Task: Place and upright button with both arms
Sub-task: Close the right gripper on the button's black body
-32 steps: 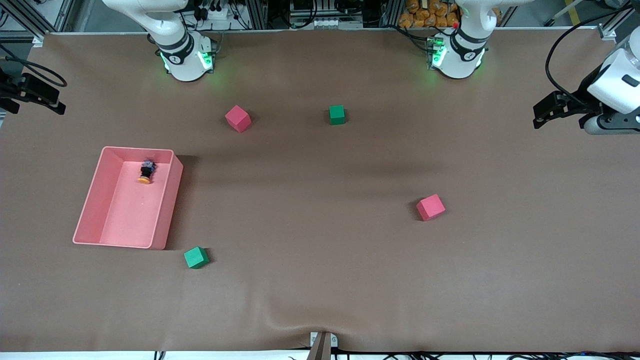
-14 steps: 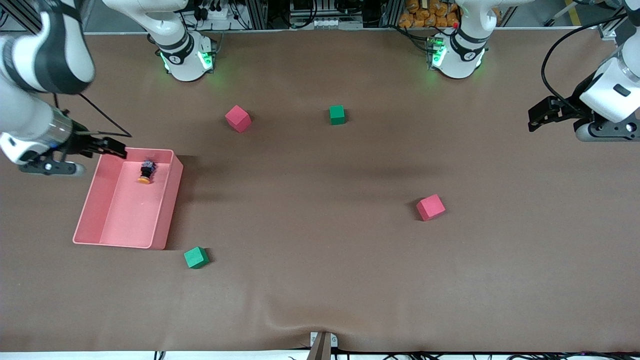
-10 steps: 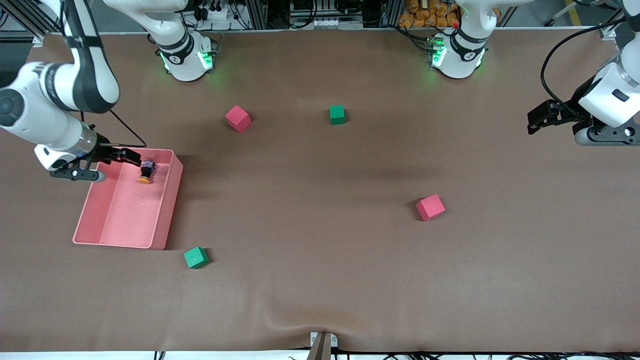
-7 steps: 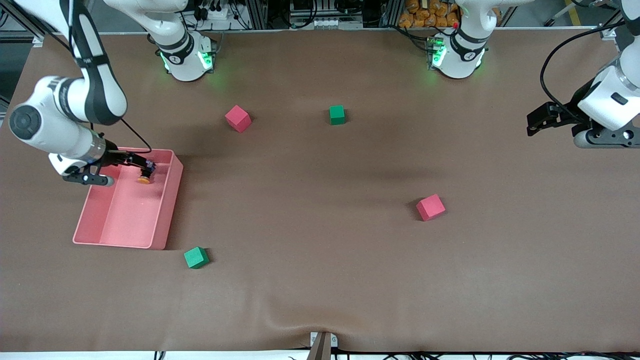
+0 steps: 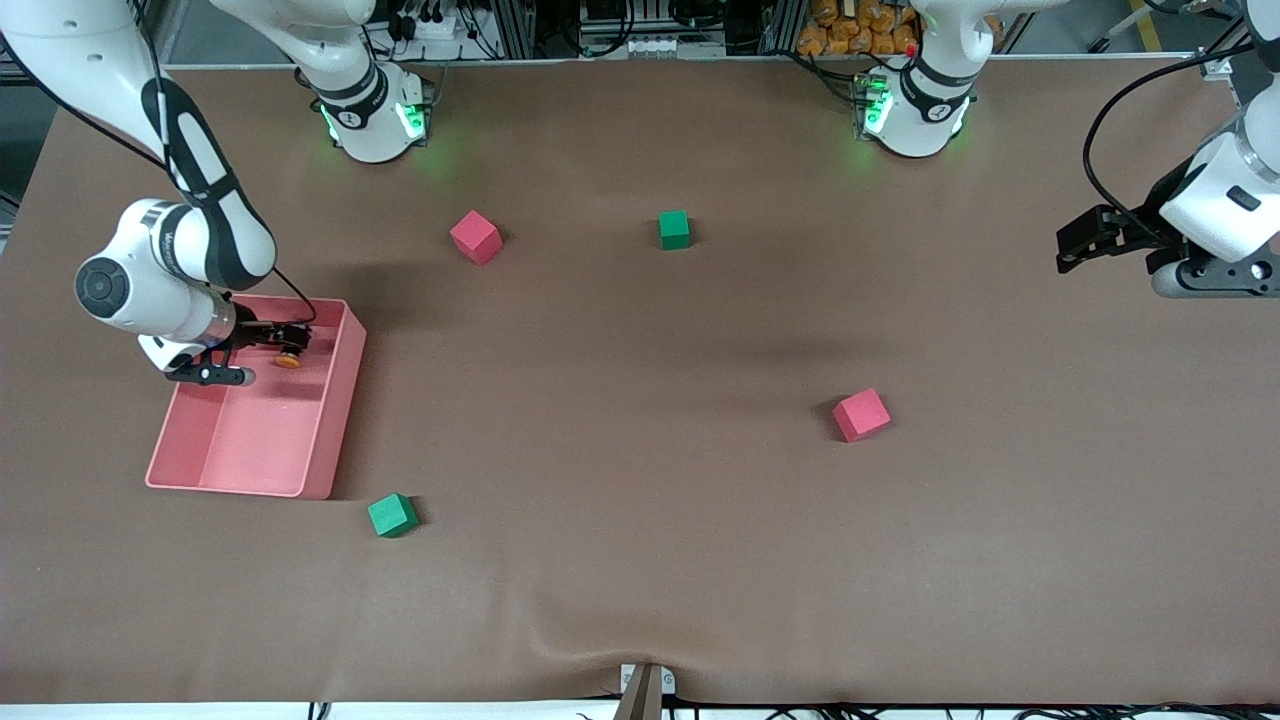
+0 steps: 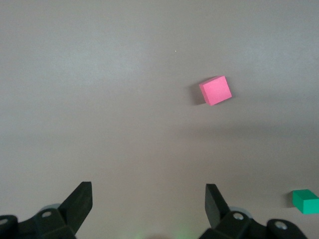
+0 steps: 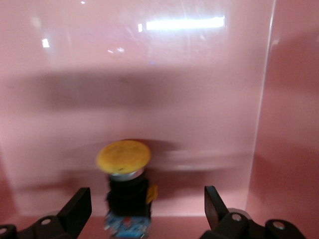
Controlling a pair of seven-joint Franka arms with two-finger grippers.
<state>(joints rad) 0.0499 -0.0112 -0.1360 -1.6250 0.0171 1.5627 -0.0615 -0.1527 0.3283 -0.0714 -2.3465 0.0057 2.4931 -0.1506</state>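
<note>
1 button (image 7: 124, 185), 1 pink bin (image 5: 330, 420), 2 red cubes (image 5: 861, 415), 2 green cubes (image 5: 392, 515)

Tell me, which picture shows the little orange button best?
The right wrist view: the small push-button with a round orange cap and black body fills the middle, between the open right claw. The front view shows only a tiny orange speck in the pink plastic tray. The left wrist view misses it.

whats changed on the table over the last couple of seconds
The right gripper came in from the right arm's end of the table and went down into the pink tray; its open fingers now straddle the button, not yet shut on it. The left gripper barely shifted, waiting open over bare table. Button, tray and cubes stayed put.
</note>
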